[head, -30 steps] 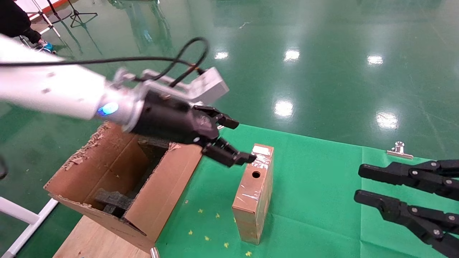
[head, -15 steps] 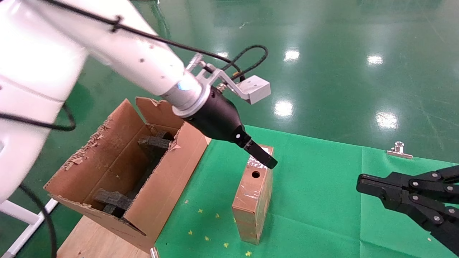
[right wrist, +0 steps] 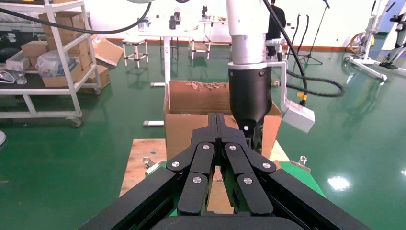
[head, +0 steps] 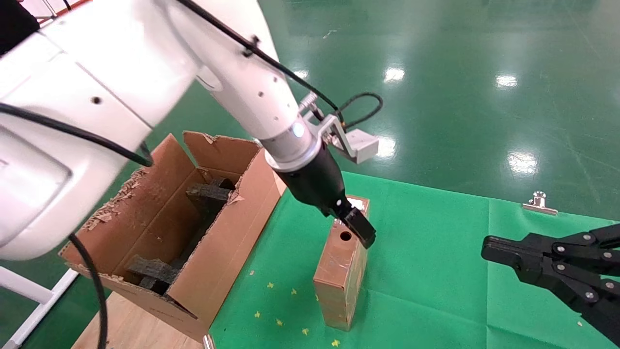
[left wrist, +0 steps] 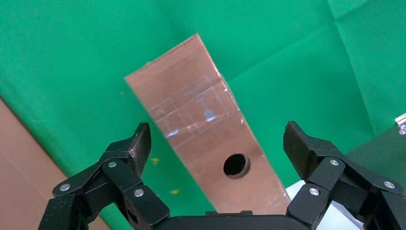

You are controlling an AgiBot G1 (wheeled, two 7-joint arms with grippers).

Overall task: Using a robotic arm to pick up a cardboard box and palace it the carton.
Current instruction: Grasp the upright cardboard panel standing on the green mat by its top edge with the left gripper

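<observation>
Left hand (left wrist: 215, 158) wide above cardboard box (head: 341, 271); foam-lined carton (head: 213, 276) alongside

We see a cardboard box (head: 341, 271) of brown card under glossy clear tape that catches the light, and a carton (head: 164, 232) of matt corrugated board, its edges torn rough, with coarse black foam blocks (head: 150, 271) inside. The cloth (head: 426, 271) looks matt green; the floor (head: 460, 82) is a mirror-glossy green. Our left arm (head: 232, 82) is smooth white plastic with a brushed metal wrist
</observation>
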